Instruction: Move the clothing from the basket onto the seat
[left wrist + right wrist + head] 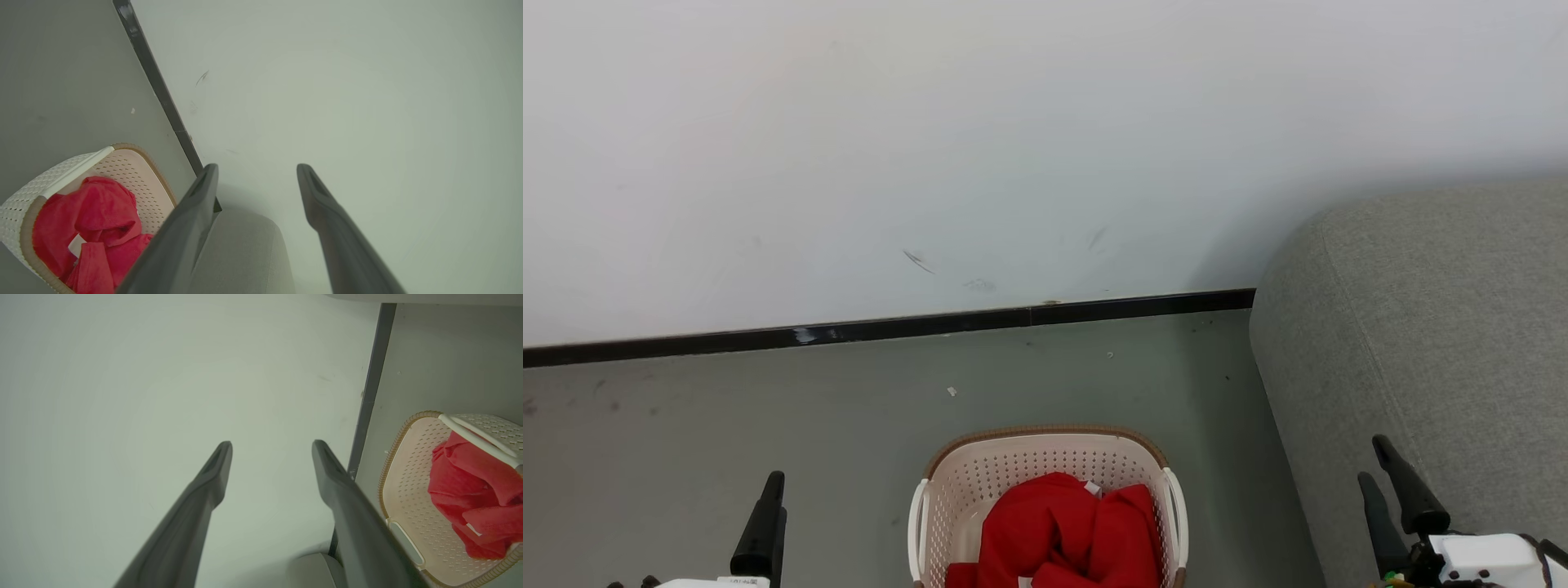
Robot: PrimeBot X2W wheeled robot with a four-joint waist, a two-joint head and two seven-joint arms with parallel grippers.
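The cream-white basket (1045, 430) with a brown rim stands on the floor at the bottom middle of the head view. The red clothing (1066, 531) lies bunched inside it, a small white tag showing. The grey seat (1437, 327) fills the right side, its rounded end beside the basket. My left gripper (772, 490) is low on the left, apart from the basket. My right gripper (1372, 460) hovers over the seat's front part. Both are open and empty. The left wrist view has the left gripper (257, 169), basket (135, 171), clothing (94, 216) and seat (241, 249). The right wrist view has the right gripper (272, 445), basket (408, 477) and clothing (470, 490).
A white wall (980, 139) with a black baseboard (890, 327) runs behind the basket and the seat. Grey floor (727, 408) spreads to the left of the basket and between it and the wall.
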